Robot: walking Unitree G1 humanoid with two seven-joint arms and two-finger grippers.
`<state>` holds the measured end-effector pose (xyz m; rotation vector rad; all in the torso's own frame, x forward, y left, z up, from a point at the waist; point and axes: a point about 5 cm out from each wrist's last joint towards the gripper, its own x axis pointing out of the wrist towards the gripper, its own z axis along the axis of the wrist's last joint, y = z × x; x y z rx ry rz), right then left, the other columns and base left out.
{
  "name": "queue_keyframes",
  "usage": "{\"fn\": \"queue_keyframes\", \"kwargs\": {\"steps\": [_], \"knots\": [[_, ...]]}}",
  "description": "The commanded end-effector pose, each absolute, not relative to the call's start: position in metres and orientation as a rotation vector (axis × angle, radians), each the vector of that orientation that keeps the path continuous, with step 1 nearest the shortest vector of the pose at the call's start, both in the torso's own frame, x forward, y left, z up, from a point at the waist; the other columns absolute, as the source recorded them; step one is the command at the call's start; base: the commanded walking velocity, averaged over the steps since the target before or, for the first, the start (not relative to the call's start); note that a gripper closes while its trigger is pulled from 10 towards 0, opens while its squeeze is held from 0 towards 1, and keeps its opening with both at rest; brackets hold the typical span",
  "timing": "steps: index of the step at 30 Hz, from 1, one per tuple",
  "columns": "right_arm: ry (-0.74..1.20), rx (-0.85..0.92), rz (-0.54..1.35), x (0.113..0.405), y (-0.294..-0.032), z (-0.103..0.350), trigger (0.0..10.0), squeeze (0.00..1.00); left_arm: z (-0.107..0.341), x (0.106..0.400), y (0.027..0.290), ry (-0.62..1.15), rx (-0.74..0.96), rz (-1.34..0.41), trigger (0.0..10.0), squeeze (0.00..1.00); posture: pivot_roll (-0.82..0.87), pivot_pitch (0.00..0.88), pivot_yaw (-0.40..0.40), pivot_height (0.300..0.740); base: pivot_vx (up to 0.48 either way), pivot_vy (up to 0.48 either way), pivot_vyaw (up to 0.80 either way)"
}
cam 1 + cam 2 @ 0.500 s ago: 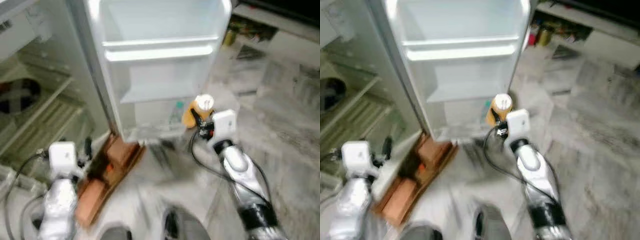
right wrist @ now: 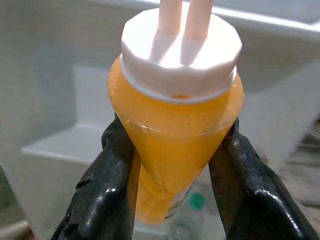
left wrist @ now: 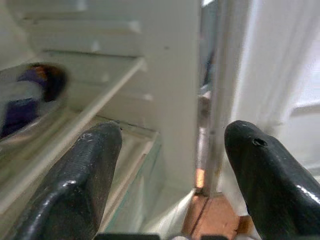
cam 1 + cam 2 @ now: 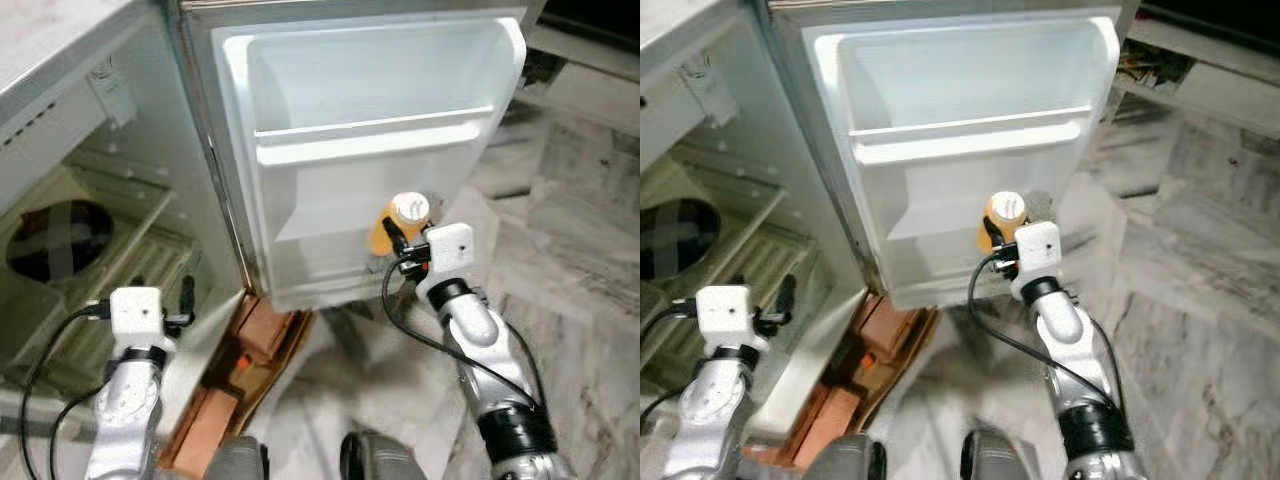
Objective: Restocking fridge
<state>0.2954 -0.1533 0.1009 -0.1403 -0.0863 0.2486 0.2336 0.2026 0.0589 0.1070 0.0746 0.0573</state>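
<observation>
Currently the right gripper (image 2: 172, 165) has its two black fingers (image 2: 102, 195) clamped on the body of an orange plastic bottle with a white faceted cap (image 2: 175, 125), holding it upright with the cap uppermost. Half a second ago the head views were blurred and tilted; they are now sharp and sit higher, so the camera has settled, which suggests the robot has stopped walking. The bottle (image 4: 398, 222) is raised in front of the lower part of the open white fridge door (image 4: 370, 160), just above its bottom shelf, where a clear bottle with a green cap (image 2: 192, 210) already stands. It is not yet set down. Judged from this, the placing step is at hand and the remaining move is a short forward and downward reach. The left gripper (image 3: 172, 150) hangs with its fingers spread apart and empty, near the fridge interior shelves (image 3: 75, 115) beside the door hinge. Brown cardboard boxes (image 4: 240, 370) lie on the floor below.
</observation>
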Motion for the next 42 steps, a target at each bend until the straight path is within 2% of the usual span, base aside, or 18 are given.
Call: {"fn": "queue_keyframes", "kwargs": {"steps": [1, 7, 20, 28, 32, 38, 42], "knots": [[-0.087, -0.147, 0.230, 0.294, -0.159, 0.101, 10.0, 0.00, 0.057, 0.230, 0.202, 0.083, 0.114, 0.055, 10.0, 0.00, 0.08, 0.128, -0.044, 0.740, 0.000, 0.000, 0.00], [-0.089, -0.159, 0.238, 0.294, -0.157, 0.101, 10.0, 0.00, 0.057, 0.230, 0.201, 0.085, 0.105, 0.050, 10.0, 0.00, 0.08, 0.130, -0.045, 0.740, 0.178, -0.080, 0.00], [-0.098, -0.108, 0.223, 0.293, -0.154, 0.101, 10.0, 0.00, 0.054, 0.231, 0.204, 0.096, 0.112, 0.050, 10.0, 0.00, 0.08, 0.117, -0.023, 0.740, 0.279, -0.289, 0.00], [-0.106, -0.070, 0.221, 0.291, -0.151, 0.100, 10.0, 0.00, 0.051, 0.232, 0.216, 0.116, 0.091, 0.092, 10.0, 0.00, 0.08, 0.108, -0.001, 0.740, 0.000, 0.000, 0.00], [-0.118, -0.062, 0.188, 0.291, -0.155, 0.101, 10.0, 0.00, 0.045, 0.231, 0.224, 0.151, 0.126, 0.091, 10.0, 0.00, 0.08, 0.079, 0.048, 0.740, 0.000, 0.000, 0.00], [-0.117, -0.041, 0.136, 0.288, -0.157, 0.097, 10.0, 0.00, 0.047, 0.234, 0.227, 0.154, 0.161, 0.063, 10.0, 0.00, 0.07, 0.065, 0.094, 0.740, 0.000, 0.000, 0.00], [-0.115, -0.049, 0.180, 0.285, -0.148, 0.096, 10.0, 0.00, 0.047, 0.237, 0.222, 0.144, 0.160, 0.036, 10.0, 0.00, 0.07, 0.067, 0.084, 0.740, 0.000, 0.000, 0.00]]}}
